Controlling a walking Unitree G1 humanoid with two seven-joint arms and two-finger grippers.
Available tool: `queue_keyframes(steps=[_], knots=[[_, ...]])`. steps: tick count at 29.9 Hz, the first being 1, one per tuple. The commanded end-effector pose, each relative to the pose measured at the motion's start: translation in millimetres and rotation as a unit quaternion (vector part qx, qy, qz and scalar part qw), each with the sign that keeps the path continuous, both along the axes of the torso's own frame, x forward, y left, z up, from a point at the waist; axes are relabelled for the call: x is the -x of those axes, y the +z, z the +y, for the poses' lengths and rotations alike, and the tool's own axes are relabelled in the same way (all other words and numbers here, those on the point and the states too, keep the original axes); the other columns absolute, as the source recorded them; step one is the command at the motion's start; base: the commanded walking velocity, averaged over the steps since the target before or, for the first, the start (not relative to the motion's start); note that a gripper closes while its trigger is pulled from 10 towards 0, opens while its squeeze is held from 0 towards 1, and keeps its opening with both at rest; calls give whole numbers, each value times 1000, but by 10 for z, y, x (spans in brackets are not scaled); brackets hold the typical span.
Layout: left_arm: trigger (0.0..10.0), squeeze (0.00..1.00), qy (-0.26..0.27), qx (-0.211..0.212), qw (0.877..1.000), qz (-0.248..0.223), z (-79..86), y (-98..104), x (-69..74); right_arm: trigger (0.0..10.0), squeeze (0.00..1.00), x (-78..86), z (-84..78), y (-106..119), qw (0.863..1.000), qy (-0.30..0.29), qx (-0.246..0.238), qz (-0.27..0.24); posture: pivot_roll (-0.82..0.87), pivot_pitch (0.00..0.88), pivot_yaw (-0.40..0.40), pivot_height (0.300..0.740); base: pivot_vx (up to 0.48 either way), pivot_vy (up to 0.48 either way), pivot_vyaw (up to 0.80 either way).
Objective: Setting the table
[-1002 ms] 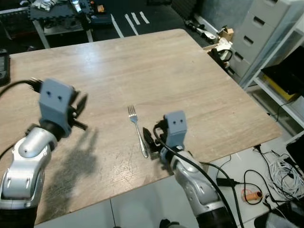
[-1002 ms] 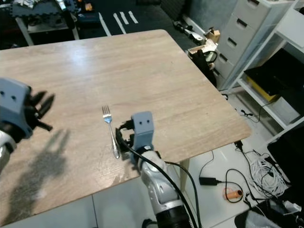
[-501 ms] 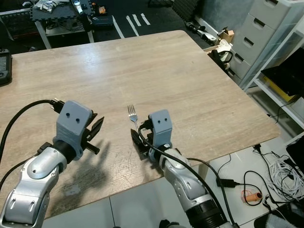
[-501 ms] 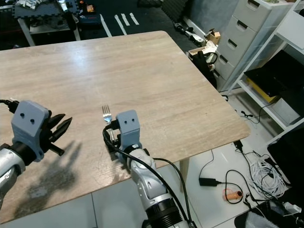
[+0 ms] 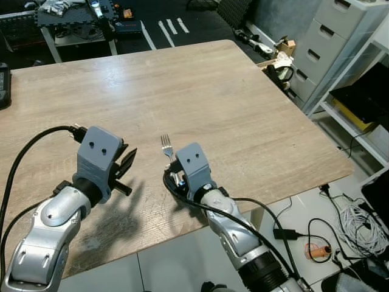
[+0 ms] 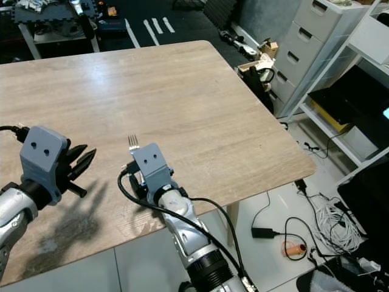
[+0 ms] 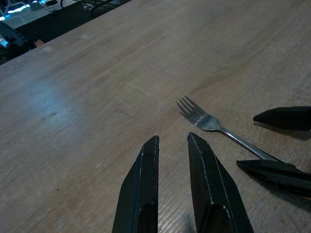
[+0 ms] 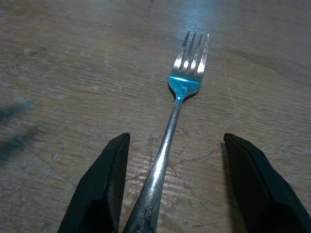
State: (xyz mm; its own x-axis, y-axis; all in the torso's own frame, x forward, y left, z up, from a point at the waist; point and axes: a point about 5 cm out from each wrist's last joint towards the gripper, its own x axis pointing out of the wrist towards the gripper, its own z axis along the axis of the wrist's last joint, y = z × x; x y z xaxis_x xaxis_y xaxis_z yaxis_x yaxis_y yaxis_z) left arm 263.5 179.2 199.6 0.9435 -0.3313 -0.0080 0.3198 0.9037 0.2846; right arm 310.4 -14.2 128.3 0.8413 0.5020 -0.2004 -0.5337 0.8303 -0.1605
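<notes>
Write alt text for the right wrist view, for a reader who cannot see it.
A silver fork lies flat on a light wooden table, its handle running between the two open black fingers of the right gripper, which straddle it without touching. The tines point away from the gripper, and a blue glint marks the fork's neck.

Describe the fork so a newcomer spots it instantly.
Start at the wooden table, then go to its near edge between the two arms. The fork lies flat there, tines pointing away from the robot, handle between the open fingers of the right end effector. It is silver and the table's one utensil.
</notes>
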Motion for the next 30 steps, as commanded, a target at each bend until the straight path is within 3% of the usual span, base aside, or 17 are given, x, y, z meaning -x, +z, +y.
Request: queue_keyframes(steps=[1,2,3,10,11,13,22,24,30], knots=[[10000,0,-3,4,1000,6,-17,-21,34,9137,0,50,-32,-190,999,1,30,43,76,127,5,740,0,0,0],[10000,0,-2,5,1000,6,-19,-22,35,3882,0,49,-40,-197,998,0,29,47,75,128,3,740,0,0,0],[10000,0,0,8,1000,7,-24,-25,38,0,0,51,-65,-245,997,-7,18,72,74,130,-4,740,0,0,0],[10000,0,-5,22,1000,19,-18,-45,75,0,0,63,-151,-362,992,-30,-5,126,73,132,-4,740,0,0,0],[10000,0,-30,38,998,43,-12,-61,136,0,0,59,-185,-374,990,-36,-8,134,73,133,-3,740,0,0,0],[10000,0,-37,41,997,49,-12,-64,151,0,0,58,-191,-374,990,-37,-8,136,73,133,-3,740,0,0,0],[10000,0,-115,9,987,109,173,-57,438,0,0,39,-221,-386,988,-46,-12,145,84,135,-6,740,0,0,0],[10000,0,-139,-29,979,145,291,-66,577,0,0,19,-254,-386,987,-56,-16,147,86,133,-4,740,0,0,0],[10000,0,-132,-65,976,159,444,-47,628,0,0,-50,-340,-333,986,-87,-40,136,92,130,1,740,0,0,0]])
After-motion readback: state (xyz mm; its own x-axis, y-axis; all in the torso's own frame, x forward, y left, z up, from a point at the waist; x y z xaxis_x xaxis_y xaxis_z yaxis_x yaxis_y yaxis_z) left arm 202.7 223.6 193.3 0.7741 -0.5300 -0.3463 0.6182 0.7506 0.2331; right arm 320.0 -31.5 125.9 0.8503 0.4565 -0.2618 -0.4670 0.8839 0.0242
